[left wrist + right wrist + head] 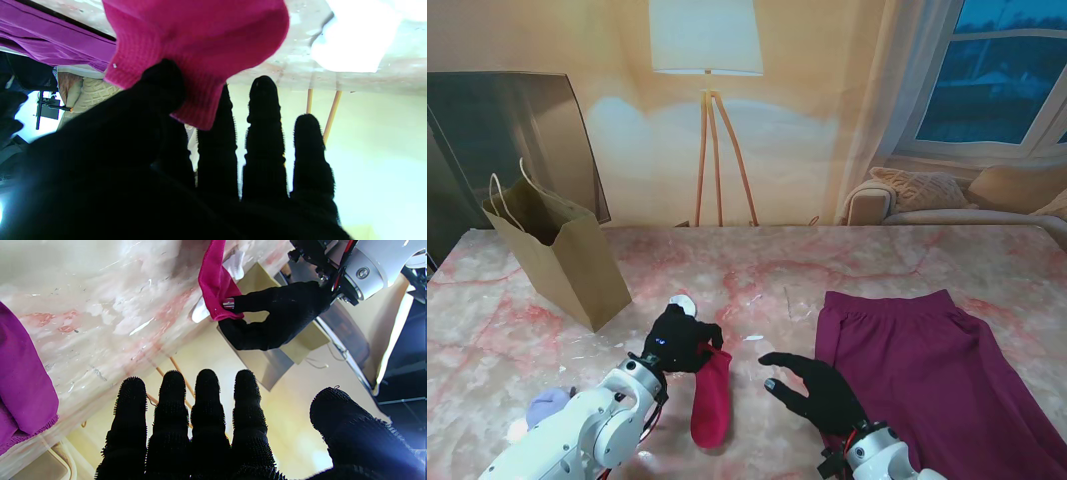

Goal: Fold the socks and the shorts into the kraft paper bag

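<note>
While my left hand pinches the cuff of the red sock just beside the maroon shorts, my right hand hovers spread and empty between sock and shorts on the table.

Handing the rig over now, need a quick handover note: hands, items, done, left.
Left hand: shut on the red sock, pinching its far end; the rest lies on the table.
Right hand: open, holding nothing, between sock and shorts.
Shorts: flat on my right, unfolded.
Kraft paper bag: upright at far left, open.
Done: nothing bagged that I can see.
Left: fold sock, fold shorts, bag both.
</note>
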You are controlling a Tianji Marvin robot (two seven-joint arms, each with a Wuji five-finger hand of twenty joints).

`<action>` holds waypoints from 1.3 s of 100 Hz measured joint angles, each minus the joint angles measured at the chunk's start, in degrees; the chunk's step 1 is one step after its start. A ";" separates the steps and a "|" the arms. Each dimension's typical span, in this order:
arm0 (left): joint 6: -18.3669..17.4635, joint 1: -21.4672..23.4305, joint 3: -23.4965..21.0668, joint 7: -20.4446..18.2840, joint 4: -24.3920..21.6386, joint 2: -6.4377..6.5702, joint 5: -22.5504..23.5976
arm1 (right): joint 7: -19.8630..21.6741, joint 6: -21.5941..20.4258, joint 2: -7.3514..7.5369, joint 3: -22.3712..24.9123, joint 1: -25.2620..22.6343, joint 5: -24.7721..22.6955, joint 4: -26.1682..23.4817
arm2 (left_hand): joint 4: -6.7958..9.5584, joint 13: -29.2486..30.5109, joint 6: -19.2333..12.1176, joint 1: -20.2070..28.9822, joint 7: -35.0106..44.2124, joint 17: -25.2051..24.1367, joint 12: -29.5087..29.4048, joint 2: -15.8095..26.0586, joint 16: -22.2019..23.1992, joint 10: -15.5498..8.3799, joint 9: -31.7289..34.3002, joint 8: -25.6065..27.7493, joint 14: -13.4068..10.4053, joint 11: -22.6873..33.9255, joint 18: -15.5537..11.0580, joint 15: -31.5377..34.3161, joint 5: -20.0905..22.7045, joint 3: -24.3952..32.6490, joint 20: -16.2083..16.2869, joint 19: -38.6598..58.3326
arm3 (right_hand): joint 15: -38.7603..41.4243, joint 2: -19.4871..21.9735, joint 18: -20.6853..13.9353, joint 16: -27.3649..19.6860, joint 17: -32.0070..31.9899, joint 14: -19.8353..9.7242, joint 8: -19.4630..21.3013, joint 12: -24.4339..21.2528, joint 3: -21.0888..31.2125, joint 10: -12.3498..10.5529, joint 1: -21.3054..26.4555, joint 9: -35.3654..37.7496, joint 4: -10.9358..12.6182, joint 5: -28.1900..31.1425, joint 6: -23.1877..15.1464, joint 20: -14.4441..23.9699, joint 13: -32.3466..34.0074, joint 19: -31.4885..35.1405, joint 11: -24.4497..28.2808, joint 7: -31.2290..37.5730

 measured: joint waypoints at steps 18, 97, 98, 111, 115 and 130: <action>1.29 -1.19 0.71 0.95 0.93 -0.06 -0.04 | 0.30 -0.01 0.00 0.03 -0.04 0.09 0.00 | 0.01 0.01 -0.38 -0.07 0.10 -0.01 0.02 0.55 -0.12 -0.06 0.58 0.64 0.00 0.07 0.00 -0.01 0.00 -1.46 -0.02 -0.01 | 0.00 0.00 0.06 0.00 0.00 0.01 0.02 0.00 0.00 0.00 0.00 0.00 0.00 0.01 -0.03 0.15 0.00 0.05 0.00 0.41; 1.52 -3.39 4.12 5.51 3.15 -0.12 4.08 | 1.16 -0.05 0.03 0.10 -0.05 0.87 0.23 | 0.02 3.84 -5.84 -3.66 11.02 3.99 -7.94 -9.26 -1.66 -2.24 5.24 13.18 -0.78 11.08 2.00 5.85 -0.15 -1.81 1.68 5.11 | 0.00 0.00 0.09 0.01 0.57 0.07 0.57 0.08 0.00 0.00 0.02 0.00 0.00 0.03 -0.62 1.01 0.01 0.79 0.00 0.43; 1.44 -3.13 4.00 5.45 2.99 -0.07 4.12 | 1.16 -0.05 0.03 0.10 -0.05 0.88 0.24 | 0.02 3.84 -5.84 -3.67 11.02 3.99 -7.92 -9.26 -1.62 -2.24 5.24 13.40 -0.78 11.11 2.01 5.86 -0.15 -1.81 1.91 5.19 | 0.00 0.00 0.09 0.01 0.57 0.08 0.57 0.08 0.00 0.00 0.02 0.00 0.00 0.03 -0.62 1.01 0.01 0.79 0.00 0.43; 0.59 0.39 2.02 3.86 0.20 0.64 5.60 | 1.12 -0.09 0.04 0.03 -0.06 0.92 0.34 | 0.02 4.55 -5.84 -3.95 11.03 4.30 -7.26 -9.29 -0.28 -2.45 5.87 14.48 -0.79 12.41 2.25 7.38 -0.15 -1.22 2.19 5.56 | 0.00 0.00 0.10 0.01 0.57 0.09 0.57 0.12 0.00 0.00 0.02 0.60 0.00 0.06 -0.63 1.03 0.01 0.79 0.12 0.44; 0.46 1.28 1.66 3.62 -0.52 0.85 6.15 | 1.12 -0.10 0.04 0.00 -0.06 0.92 0.36 | 0.02 4.55 -5.84 -3.98 11.03 4.30 -7.23 -9.29 -0.09 -2.45 5.87 14.50 -0.79 12.54 2.28 7.41 -0.15 -1.22 2.20 5.78 | 0.00 0.00 0.10 0.01 0.58 0.10 0.57 0.32 0.00 0.00 0.02 0.60 0.00 0.06 -0.64 1.03 0.02 0.79 0.36 0.45; 0.32 4.00 0.72 3.37 -2.69 1.41 7.52 | 1.15 -0.11 0.06 -0.15 -0.01 0.92 0.48 | 0.02 4.70 -5.80 -4.17 11.03 4.31 -6.90 -9.86 0.40 -2.46 5.87 14.52 -0.79 12.61 2.55 8.17 -0.07 -1.21 2.88 5.98 | 0.00 0.00 0.10 0.01 0.58 0.12 0.66 0.59 0.00 0.00 0.03 0.60 0.00 0.70 -0.68 1.03 0.04 0.79 0.39 1.17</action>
